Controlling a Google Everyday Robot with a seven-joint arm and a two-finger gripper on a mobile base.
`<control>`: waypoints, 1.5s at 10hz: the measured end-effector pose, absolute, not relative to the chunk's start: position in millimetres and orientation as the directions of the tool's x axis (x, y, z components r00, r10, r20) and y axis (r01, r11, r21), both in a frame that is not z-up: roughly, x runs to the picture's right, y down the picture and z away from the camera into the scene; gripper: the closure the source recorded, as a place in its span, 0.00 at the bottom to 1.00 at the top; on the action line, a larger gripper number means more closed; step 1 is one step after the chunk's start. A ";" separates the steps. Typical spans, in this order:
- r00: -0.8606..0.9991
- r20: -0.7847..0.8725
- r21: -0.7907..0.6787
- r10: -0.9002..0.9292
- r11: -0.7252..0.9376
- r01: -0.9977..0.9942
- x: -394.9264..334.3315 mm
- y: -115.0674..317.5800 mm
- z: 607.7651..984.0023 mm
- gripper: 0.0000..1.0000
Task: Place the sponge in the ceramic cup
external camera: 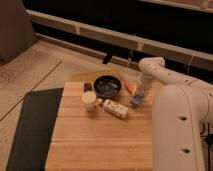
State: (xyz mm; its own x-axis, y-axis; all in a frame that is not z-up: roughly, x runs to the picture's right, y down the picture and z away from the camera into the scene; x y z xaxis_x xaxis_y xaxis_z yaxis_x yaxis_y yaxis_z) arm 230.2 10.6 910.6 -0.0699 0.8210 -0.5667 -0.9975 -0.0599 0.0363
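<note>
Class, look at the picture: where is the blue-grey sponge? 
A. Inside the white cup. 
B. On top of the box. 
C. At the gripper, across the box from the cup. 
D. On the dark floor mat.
C: the sponge is right at the gripper, near the table's right edge in the picture, with the box lying between it and the cup.
</note>
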 end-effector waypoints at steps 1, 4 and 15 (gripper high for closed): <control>-0.048 -0.540 0.041 0.840 -0.031 -0.999 222.4 -5.7 902.7 1.00; 0.029 -0.483 0.041 0.875 0.056 -0.998 187.4 -37.0 884.5 1.00; 0.306 -0.435 -0.086 0.847 0.299 -0.950 40.5 -68.0 889.5 1.00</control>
State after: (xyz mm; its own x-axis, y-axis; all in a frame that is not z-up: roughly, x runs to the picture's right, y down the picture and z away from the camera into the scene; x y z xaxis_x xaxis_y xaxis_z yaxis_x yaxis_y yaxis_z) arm 40.5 -68.0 889.5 0.3059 0.8470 -0.4348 -0.9504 0.2989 -0.0865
